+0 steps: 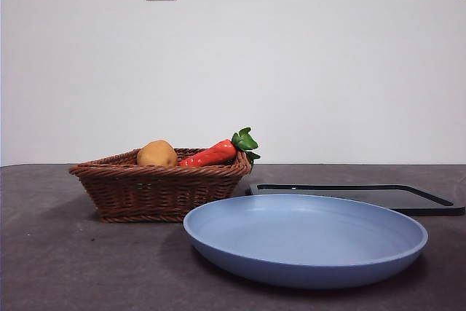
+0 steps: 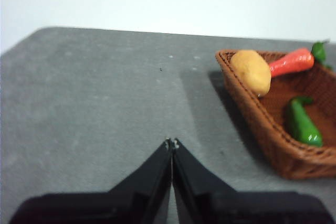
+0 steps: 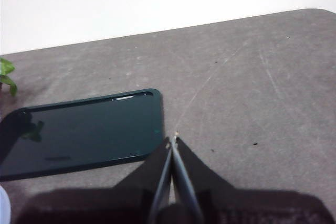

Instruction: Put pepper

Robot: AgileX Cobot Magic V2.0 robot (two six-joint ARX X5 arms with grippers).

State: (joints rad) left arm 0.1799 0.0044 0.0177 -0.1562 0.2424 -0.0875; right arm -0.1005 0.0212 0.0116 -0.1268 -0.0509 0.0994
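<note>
The pepper (image 2: 302, 122) lies inside the wicker basket (image 2: 273, 140), on its floor, apart from the potato (image 2: 252, 71) and the red-orange carrot (image 2: 290, 62) propped on the far rim. The left gripper (image 2: 171, 143) hangs over bare tabletop (image 2: 105, 93) beside the basket, fingers together. The right gripper (image 3: 173, 140), fingers together, hangs at the edge of the black tray (image 3: 79, 132). A blue plate (image 1: 306, 242) sits in front.

table (image 1: 73, 267): dark grey | on it: wicker basket (image 1: 156, 191), blue plate (image 1: 306, 242), black tray (image 1: 408, 198)
</note>
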